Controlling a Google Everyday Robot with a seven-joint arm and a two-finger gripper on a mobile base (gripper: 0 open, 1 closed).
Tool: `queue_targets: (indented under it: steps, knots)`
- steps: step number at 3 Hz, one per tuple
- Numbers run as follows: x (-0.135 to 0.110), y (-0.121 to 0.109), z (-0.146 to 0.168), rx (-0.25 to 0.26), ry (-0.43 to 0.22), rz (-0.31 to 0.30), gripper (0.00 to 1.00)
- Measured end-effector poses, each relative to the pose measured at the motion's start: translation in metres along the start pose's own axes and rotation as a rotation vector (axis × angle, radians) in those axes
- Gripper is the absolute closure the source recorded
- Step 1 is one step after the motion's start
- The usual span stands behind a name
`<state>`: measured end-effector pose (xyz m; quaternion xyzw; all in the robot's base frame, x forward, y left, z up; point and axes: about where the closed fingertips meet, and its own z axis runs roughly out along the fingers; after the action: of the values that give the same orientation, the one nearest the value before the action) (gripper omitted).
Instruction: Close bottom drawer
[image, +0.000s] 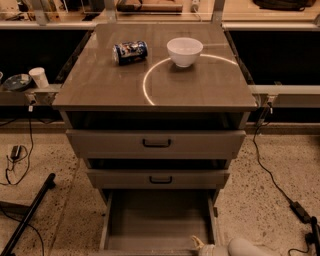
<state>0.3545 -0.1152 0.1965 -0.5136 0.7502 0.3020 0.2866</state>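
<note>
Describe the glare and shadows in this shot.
Camera view: a bright curved glare arc crosses the cabinet top beside the white bowl; the open bottom drawer is dim inside; the pincer sits near its front edge, at the frame's bottom.

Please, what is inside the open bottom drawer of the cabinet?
The bottom drawer shows only its bare grey floor and walls; no item is visible. Its front edge just shows at the picture's bottom, and the gripper at its front right corner covers a little.
</note>
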Motion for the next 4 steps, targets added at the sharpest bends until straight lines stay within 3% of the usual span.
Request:
queue_targets:
  steps: [1, 4]
  knots:
    - [0.0, 0.0, 0.0, 0.0, 0.0, 0.0, 0.17]
    - [0.0, 0.0001, 0.0001, 0.0, 0.0, 0.0, 0.87]
